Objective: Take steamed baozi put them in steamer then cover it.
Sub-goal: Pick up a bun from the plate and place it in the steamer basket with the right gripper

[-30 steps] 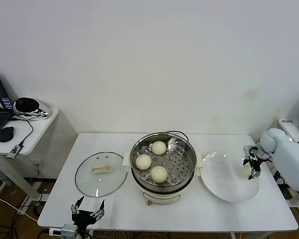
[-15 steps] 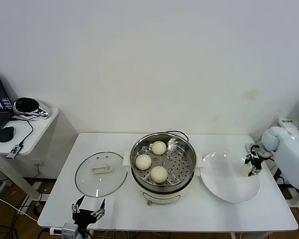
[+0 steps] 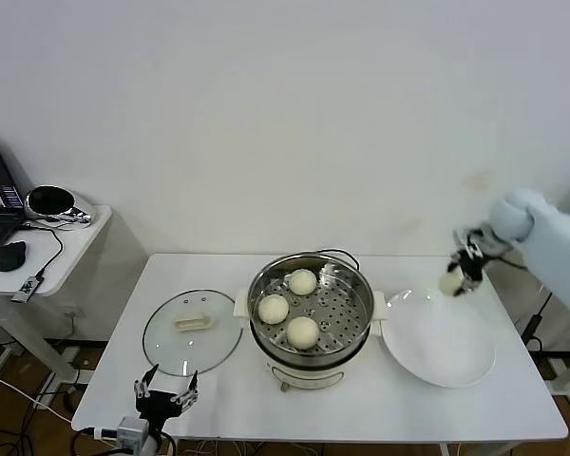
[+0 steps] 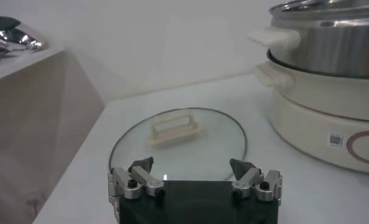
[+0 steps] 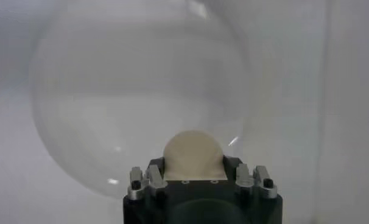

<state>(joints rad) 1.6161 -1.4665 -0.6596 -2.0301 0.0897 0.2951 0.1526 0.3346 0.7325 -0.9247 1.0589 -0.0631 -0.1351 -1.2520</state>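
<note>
The right gripper (image 3: 461, 275) has clamped the small round cream-white bun (image 3: 450, 283) and lifted it off the flat white plate (image 3: 427, 353) below.

Four baozi (image 3: 303, 282): three sit in the one steamer (image 3: 312, 356) (the fourth is held aloft). One cover (image 3: 192, 332), one plate (image 3: 437, 342).
</note>
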